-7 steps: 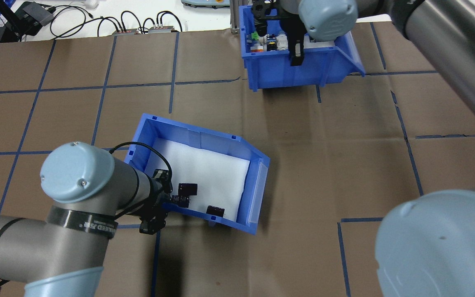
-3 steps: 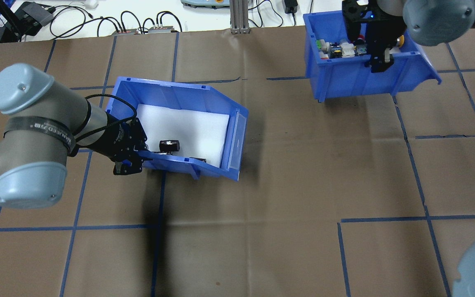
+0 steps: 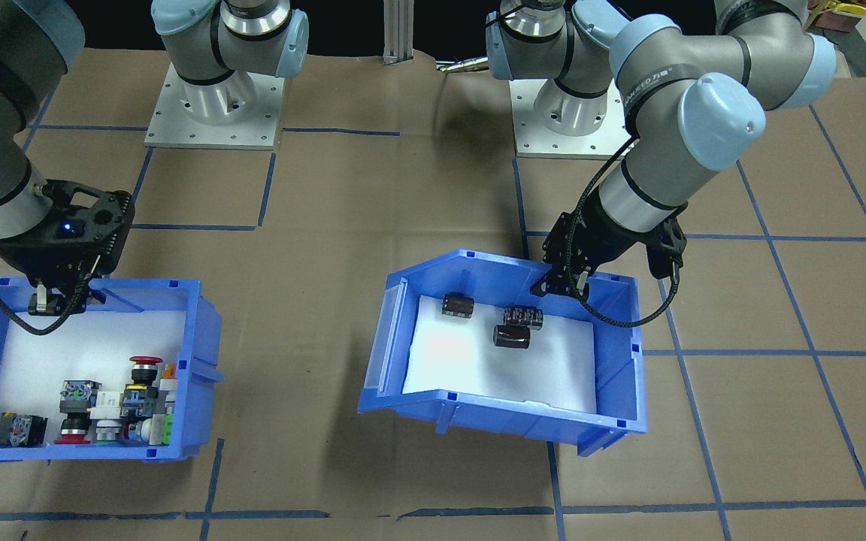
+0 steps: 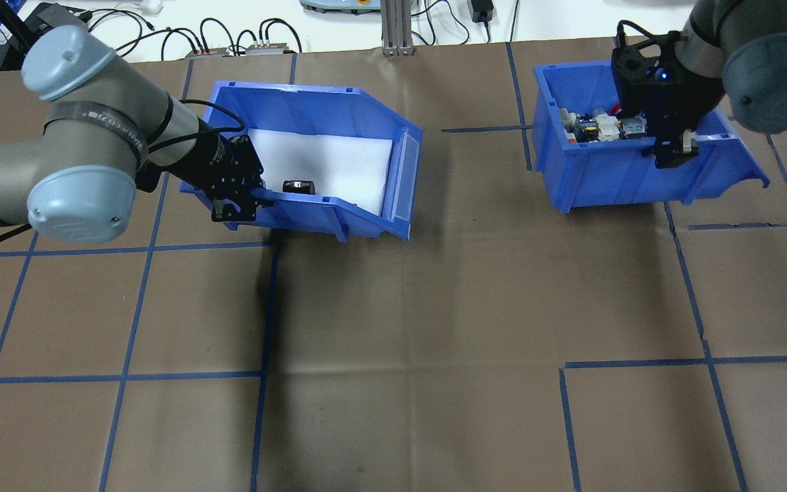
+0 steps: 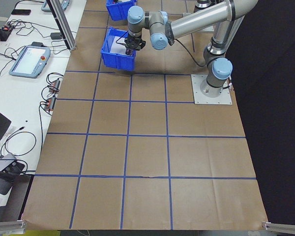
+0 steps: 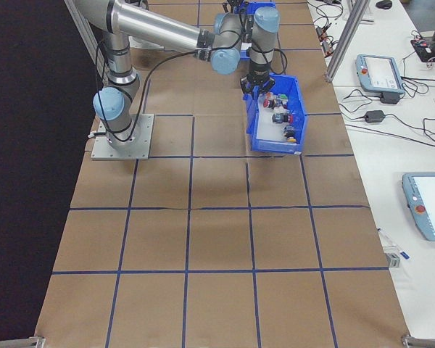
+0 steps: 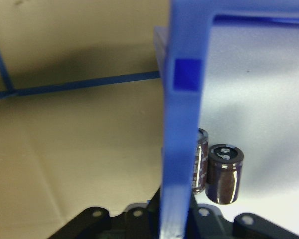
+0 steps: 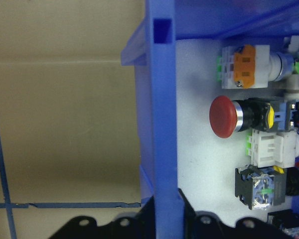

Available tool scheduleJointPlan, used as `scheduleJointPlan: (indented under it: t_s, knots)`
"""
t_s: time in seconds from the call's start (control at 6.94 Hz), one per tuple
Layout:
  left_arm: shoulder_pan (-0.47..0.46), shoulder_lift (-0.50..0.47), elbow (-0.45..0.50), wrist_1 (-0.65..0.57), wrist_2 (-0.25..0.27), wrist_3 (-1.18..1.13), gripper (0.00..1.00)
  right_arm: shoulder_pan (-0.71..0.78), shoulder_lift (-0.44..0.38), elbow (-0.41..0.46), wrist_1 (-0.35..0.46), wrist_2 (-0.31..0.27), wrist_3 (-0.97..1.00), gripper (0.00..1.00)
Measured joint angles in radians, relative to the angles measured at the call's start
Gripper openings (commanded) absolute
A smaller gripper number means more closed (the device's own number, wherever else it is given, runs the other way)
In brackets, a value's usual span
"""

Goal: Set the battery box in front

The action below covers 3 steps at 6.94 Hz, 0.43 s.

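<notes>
The battery box (image 4: pixel 311 109) is a blue bin with a white floor pad, hanging tilted at the far left of the overhead view. Dark brown cylinders (image 3: pixel 512 336) lie on the pad; two cylinders show beside the wall in the left wrist view. My left gripper (image 4: pixel 236 198) is shut on the box's near side wall (image 7: pixel 182 124); it also shows at that wall from the front (image 3: pixel 561 285). The other blue bin (image 4: pixel 612 178), with colourful switches (image 8: pixel 234 115), is at the far right. My right gripper (image 4: pixel 673 147) is shut on its wall (image 8: pixel 162 124).
Brown paper with a blue tape grid (image 4: pixel 393 362) covers the table. Beyond the far edge stand an aluminium post (image 4: pixel 393 27), cables and small devices (image 4: pixel 229 48). Both arm bases (image 3: pixel 215 113) sit on the robot's side of the table. A teach pendant (image 5: pixel 29 61) lies on the side bench.
My left gripper has carried the battery box away from the robot, toward the table's far edge. My right gripper has carried the switch bin to the right.
</notes>
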Motion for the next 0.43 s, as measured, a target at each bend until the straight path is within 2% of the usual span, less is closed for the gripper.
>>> scheduleJointPlan:
  t_s: [0.43]
  knots:
    - [-0.147, -0.185, 0.191, 0.017, -0.001, -0.238, 0.00, -0.068, -0.148, 0.205, -0.065, 0.001, -0.074, 0.04]
